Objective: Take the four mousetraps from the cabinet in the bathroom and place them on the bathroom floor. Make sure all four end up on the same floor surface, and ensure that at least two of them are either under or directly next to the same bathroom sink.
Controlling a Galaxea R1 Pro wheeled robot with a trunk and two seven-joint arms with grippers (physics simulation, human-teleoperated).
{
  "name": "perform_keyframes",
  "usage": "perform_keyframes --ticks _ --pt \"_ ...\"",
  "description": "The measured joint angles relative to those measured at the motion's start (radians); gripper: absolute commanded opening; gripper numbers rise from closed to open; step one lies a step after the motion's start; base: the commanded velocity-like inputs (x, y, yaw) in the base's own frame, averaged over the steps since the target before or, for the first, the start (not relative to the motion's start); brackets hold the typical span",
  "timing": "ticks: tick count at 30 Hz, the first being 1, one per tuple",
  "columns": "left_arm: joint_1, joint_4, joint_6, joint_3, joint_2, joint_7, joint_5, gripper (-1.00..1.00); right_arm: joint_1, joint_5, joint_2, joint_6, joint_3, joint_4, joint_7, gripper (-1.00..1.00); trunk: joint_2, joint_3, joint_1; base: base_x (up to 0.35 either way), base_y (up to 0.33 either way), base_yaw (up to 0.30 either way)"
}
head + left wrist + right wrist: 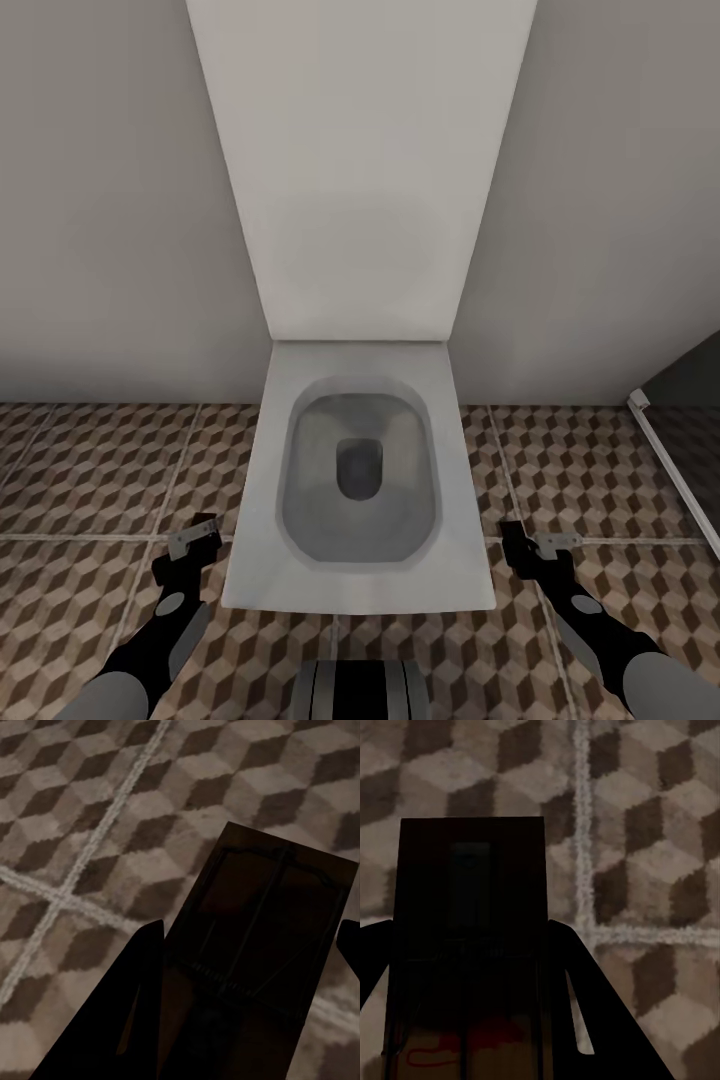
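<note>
We are facing a white toilet [358, 480] set against a pale wall, with the bathroom floor [90, 480] of cube-pattern tiles spreading to both sides and a dark glass panel's edge [680, 470] showing at the far right. We are carrying two of the mousetraps, one in each arm: the left gripper [192, 545] is clenched on a mousetrap [262, 930], whose dark board with its thin wire frame is lying between the two fingers in the left wrist view, and the right gripper [530, 548] is clamped on the other mousetrap [472, 922], seen as a flat dark rectangle jutting out past the fingers in the right wrist view. Both are hanging low over the tiles, one on each side of the bowl. We are judging these boards to be light, stiff and thin, so they are likely needing little squeeze; the wood should be giving the pads decent friction. We are thinking the safest hold is across the long edges of the board, clear of the wire parts, which look delicate and might snag or spring. Being so flat, they should be settling squarely once lowered close to the tiles and let go.
</note>
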Motion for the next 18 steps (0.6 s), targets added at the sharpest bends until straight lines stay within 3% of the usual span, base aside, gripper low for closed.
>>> perform_keyframes --ticks 18 --pt "0.000 0.000 0.000 0.001 0.001 0.001 -0.001 -1.00 0.000 -0.001 -0.001 -0.002 0.000 0.000 0.000 -1.00 -0.001 -0.012 0.001 0.000 0.000 0.000"
